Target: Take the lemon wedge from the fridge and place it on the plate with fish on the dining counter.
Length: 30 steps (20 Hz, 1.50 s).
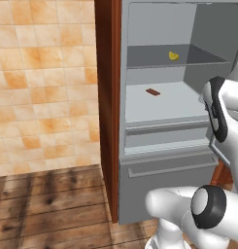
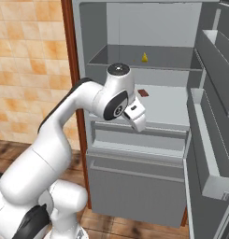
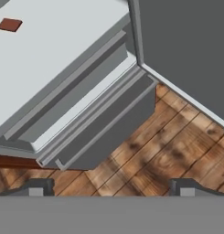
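Note:
The fridge (image 1: 159, 22) stands open, its pale shelved inside facing me. The lemon wedge (image 1: 173, 56), tiny and bright yellow, lies on the upper shelf toward the front (image 2: 145, 58). My gripper (image 3: 111, 188) is open, its two dark fingertips (image 3: 38, 187) far apart with nothing between them. It hangs in front of the fridge's middle shelf, well below the wedge, and looks down at the drawer fronts and the wooden floor. In the right base view the white hand (image 2: 136, 115) sits just before the middle shelf. The plate with fish and the dining counter are out of view.
A small flat brown piece (image 1: 153, 92) lies on the middle shelf (image 2: 143, 93) (image 3: 9, 24). The open fridge door (image 2: 214, 140) with its bins stands to the right. A wooden side panel (image 1: 107, 97) and tiled wall (image 1: 42, 82) are on the left.

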Available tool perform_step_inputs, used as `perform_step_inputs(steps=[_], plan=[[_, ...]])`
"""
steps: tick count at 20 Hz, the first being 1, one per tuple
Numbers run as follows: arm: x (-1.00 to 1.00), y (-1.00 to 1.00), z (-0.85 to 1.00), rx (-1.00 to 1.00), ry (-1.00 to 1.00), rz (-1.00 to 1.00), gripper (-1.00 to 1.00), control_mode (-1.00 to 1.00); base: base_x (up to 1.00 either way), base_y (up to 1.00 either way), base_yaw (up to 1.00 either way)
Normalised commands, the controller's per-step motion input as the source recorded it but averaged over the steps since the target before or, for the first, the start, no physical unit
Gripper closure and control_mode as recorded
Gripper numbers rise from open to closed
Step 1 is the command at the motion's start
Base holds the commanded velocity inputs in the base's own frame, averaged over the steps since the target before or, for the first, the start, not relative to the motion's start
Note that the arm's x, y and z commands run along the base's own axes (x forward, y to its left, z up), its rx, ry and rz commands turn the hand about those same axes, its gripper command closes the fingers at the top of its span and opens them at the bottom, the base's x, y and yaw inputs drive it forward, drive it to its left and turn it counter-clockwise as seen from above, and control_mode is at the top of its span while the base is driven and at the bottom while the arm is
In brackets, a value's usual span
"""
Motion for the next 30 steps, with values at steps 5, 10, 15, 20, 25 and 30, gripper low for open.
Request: perform_step_inputs(steps=[5, 10, 15, 20, 25, 30], plan=[[0.00, -0.06, 0.00, 0.00, 0.00, 0.00, -1.00, -1.00, 0.00, 0.00, 0.00], [0.00, -0.26, -0.03, 0.00, -0.02, 0.01, -1.00, 1.00, 0.09, -0.24, 0.00], [0.00, 0.00, 0.00, 0.00, 0.00, 0.00, -1.00, 1.00, 0.53, -0.16, 0.00], [0.00, 0.00, 0.00, 0.00, 0.00, 0.00, -1.00, 1.00, -0.18, 0.25, 0.16], [0.00, 0.00, 0.00, 0.00, 0.00, 0.00, -1.00, 1.00, 0.01, -0.13, 0.20], [0.00, 0.00, 0.00, 0.00, 0.00, 0.00, -1.00, 1.00, 0.44, -0.33, 0.03]])
